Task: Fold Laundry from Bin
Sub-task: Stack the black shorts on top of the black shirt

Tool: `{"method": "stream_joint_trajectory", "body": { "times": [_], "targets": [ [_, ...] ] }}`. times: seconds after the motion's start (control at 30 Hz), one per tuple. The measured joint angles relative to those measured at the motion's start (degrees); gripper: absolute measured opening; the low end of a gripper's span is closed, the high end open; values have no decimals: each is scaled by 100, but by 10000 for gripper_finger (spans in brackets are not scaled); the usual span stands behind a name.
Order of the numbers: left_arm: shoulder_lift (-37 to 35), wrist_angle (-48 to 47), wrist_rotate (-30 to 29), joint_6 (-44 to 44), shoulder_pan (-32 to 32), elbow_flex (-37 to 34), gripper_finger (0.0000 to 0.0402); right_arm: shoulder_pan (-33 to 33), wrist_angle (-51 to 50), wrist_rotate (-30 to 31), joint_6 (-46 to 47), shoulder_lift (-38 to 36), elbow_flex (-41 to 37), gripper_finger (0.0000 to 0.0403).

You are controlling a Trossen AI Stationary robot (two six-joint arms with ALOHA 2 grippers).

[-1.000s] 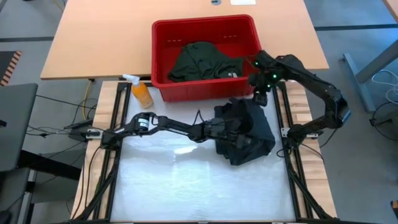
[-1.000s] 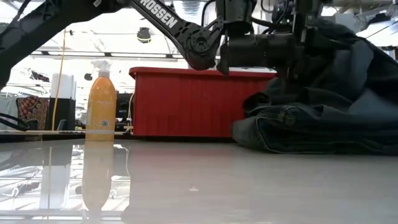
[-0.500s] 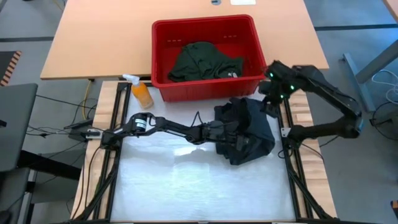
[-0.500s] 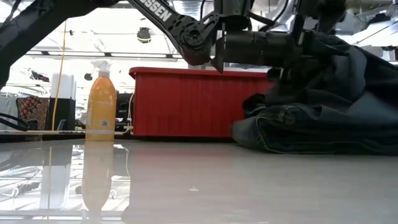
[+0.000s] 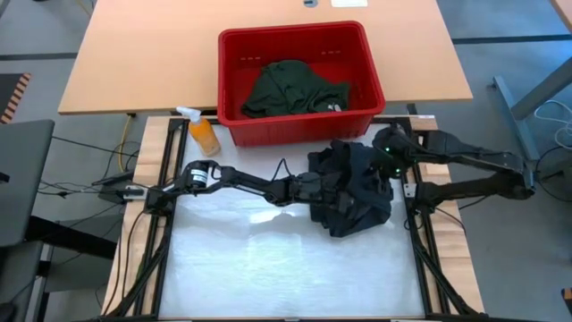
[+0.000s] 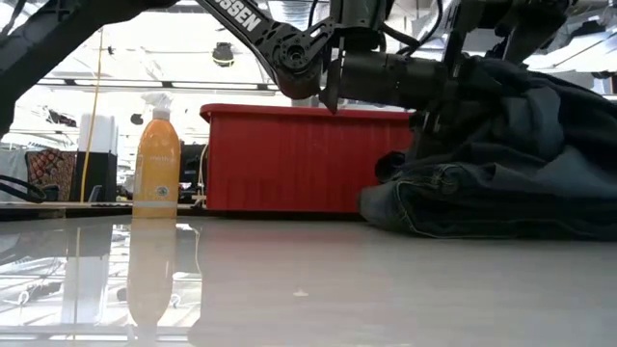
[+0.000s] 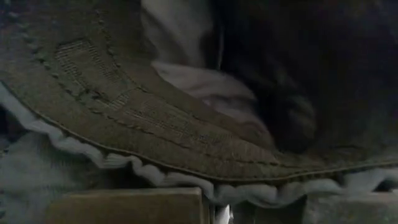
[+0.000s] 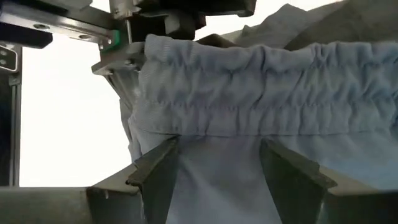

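While a green garment [image 5: 290, 87] lies inside the bin [image 5: 234, 125], the left gripper [image 5: 329, 186] pinches dark laundry [image 5: 357, 192] beside it; the right gripper [image 5: 386, 157] is spread.

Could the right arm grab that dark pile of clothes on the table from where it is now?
Probably yes: the right gripper is open right at the dark garment, with an elastic hem between its fingers and nothing in between.

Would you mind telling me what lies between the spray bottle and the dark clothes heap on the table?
The left arm crosses that stretch, over bare tabletop, per the high view.
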Motion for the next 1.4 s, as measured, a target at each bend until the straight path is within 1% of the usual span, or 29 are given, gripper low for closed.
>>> {"method": "stream_joint_trajectory", "body": {
  "times": [0.07, 0.23, 0.33, 0.47, 0.57, 0.6, 0.67, 0.73, 0.77, 0.87, 0.93, 1.07, 1.13, 1.27, 1.33, 1.4],
  "targets": [
    [-1, -34, -79, -129, 4, 0, 12, 87, 56, 43, 7, 2, -3, 255],
    [-1, -52, -182, -138, 1, 0, 12, 115, 58, 195, 4, 3, -3, 255],
    [0, -67, -204, 107, -9, 0, 22, 115, 48, 197, -5, 1, -3, 255],
    [0, -67, -236, 136, -40, 0, 67, 115, 50, 200, -12, 3, -3, 255],
    [0, -62, -231, -164, -38, 0, 113, 115, 65, 202, -12, 3, -3, 255],
    [0, -67, -176, -406, -38, 0, 127, 115, 71, 206, -11, 3, -3, 255],
    [2, -21, 205, -582, 9, 0, 151, 115, 69, 209, -14, 3, -3, 255],
    [17, 226, 640, -297, 76, 0, 164, 115, 72, 219, -12, 3, -3, 255],
    [17, 306, 872, -197, 111, 0, 167, 115, 72, 219, -12, 3, -3, 255],
    [-68, 241, 1339, -625, 195, 0, 165, 115, 78, 228, -12, 3, -3, 255],
    [-149, 133, 1456, -387, 215, 0, 161, 115, 83, 311, -12, 3, -3, 255],
    [-428, -546, 1469, 15, 192, 0, 151, 114, 82, 318, -11, 3, -3, 255],
    [-652, -1241, 1338, 316, 170, 0, 147, 115, 91, 315, -10, 3, -3, 255],
    [-1149, -2797, 565, 1050, 88, 0, 144, 115, 168, 317, -10, 5, -3, 255],
    [-1398, -3363, 197, 1320, 28, 0, 144, 126, 311, 315, -8, 18, -3, 255],
    [-1628, -3745, -30, 1604, -32, 0, 144, 191, 453, 313, -3, 75, -3, 255]
  ]
}}
